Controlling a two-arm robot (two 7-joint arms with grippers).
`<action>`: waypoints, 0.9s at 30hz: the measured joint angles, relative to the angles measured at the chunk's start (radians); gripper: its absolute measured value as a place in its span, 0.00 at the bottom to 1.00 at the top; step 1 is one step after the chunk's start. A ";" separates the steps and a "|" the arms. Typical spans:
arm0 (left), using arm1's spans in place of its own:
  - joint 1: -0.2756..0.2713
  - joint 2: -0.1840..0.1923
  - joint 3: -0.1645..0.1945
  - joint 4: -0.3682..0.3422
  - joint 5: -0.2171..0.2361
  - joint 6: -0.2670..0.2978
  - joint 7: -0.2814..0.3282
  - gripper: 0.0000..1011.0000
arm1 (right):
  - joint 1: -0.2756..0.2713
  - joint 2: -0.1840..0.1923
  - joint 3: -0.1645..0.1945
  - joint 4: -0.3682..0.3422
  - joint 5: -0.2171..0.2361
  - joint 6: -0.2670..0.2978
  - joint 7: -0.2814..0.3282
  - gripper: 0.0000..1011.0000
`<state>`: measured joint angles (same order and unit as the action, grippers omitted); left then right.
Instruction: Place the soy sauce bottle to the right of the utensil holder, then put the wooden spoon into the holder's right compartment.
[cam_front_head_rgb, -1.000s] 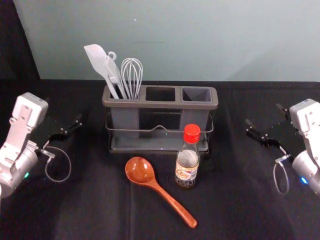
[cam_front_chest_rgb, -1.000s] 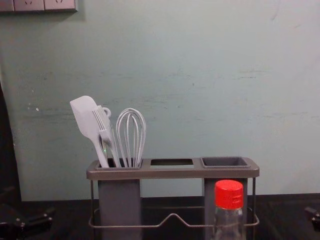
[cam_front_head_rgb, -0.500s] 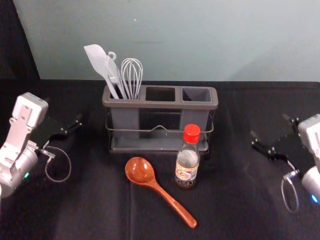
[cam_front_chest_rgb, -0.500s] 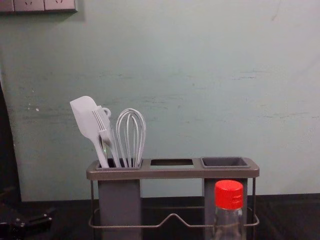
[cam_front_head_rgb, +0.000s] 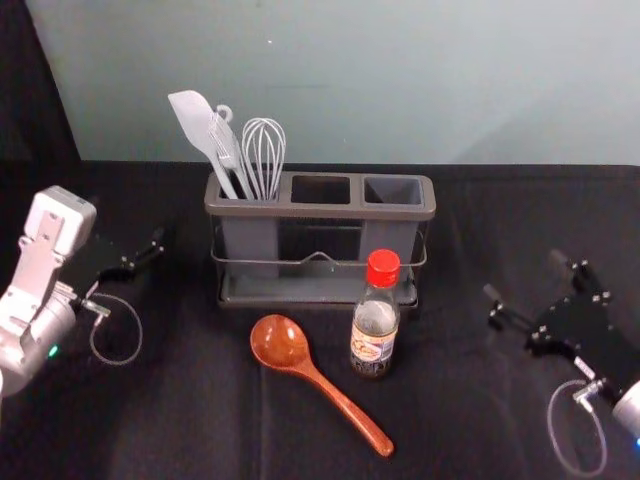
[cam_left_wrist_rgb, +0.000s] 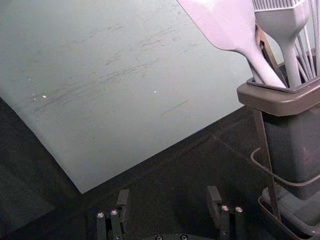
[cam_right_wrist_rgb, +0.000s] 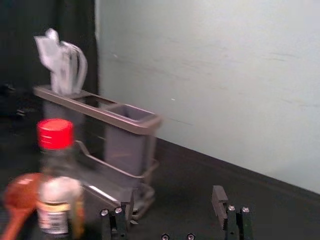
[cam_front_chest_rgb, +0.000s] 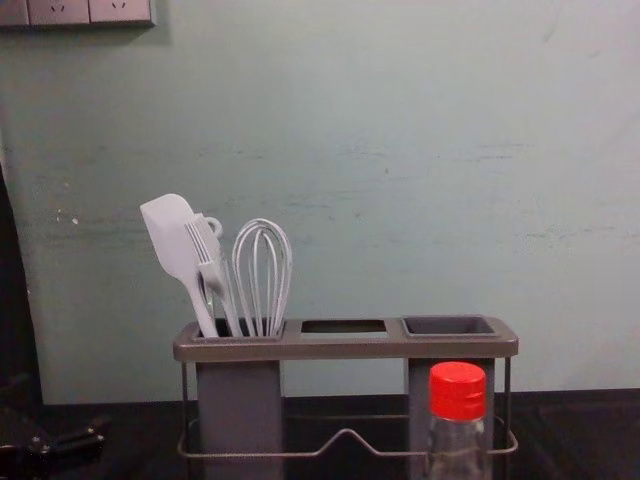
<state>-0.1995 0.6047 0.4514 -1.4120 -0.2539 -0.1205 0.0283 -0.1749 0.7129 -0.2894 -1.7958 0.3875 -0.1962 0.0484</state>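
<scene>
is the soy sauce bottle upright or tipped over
Upright: the soy sauce bottle stands on its base, red cap on top.

Right gripper (cam_front_head_rgb: 524, 275): fingers spread, black table (cam_right_wrist_rgb: 185, 172) between them. Utensil holder (cam_right_wrist_rgb: 100, 114) near table's far edge, white utensils (cam_right_wrist_rgb: 62, 65) in its left compartment, blurry. Soy sauce bottle (cam_right_wrist_rgb: 54, 205) upright, red cap on, on holder's near-edge side. Wooden spoon (cam_right_wrist_rgb: 21, 192) beside bottle, can't tell if touching.
</scene>
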 joint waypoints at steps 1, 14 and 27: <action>0.000 0.000 0.000 0.000 0.000 0.000 0.000 0.99 | -0.007 0.000 0.001 -0.007 0.008 -0.001 0.008 0.99; 0.000 0.000 0.000 0.000 0.000 0.000 0.000 0.99 | 0.004 -0.063 -0.059 -0.049 0.034 0.008 0.125 0.99; 0.000 0.000 0.000 0.000 0.000 0.000 0.000 0.99 | 0.099 -0.175 -0.116 0.004 -0.002 0.046 0.175 0.99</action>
<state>-0.1995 0.6047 0.4514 -1.4120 -0.2539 -0.1205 0.0283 -0.0757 0.5382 -0.4057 -1.7918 0.3854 -0.1501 0.2232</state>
